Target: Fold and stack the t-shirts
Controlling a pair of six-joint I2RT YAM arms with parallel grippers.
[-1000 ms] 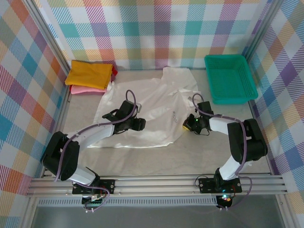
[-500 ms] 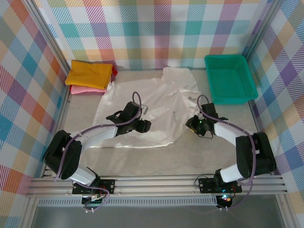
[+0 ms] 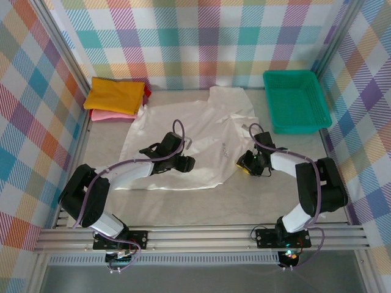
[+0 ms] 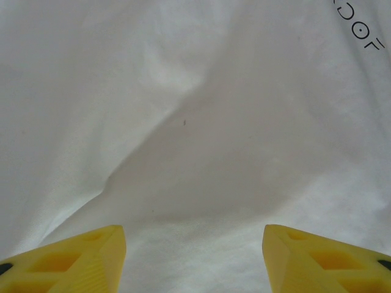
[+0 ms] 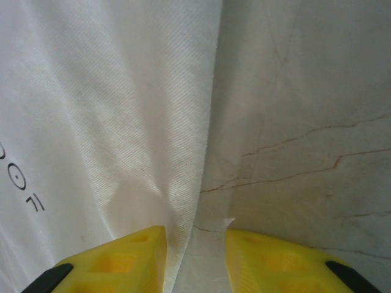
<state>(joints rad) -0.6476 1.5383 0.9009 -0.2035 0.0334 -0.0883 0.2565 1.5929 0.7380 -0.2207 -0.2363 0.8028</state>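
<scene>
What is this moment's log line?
white shirt: spread out, unfolded; left claw: open above shirt; right claw: open at shirt edge; folded shirts: stacked far left

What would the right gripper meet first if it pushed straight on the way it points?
Likely the white t-shirt: its edge runs between the open fingers of the right gripper, with bare table alongside. Depth is hard to judge.

The white t-shirt [image 3: 183, 137] bears one short line of small dark lettering [image 4: 361, 29] near its right edge, showing round O-like letters, the whole word not readable.
</scene>
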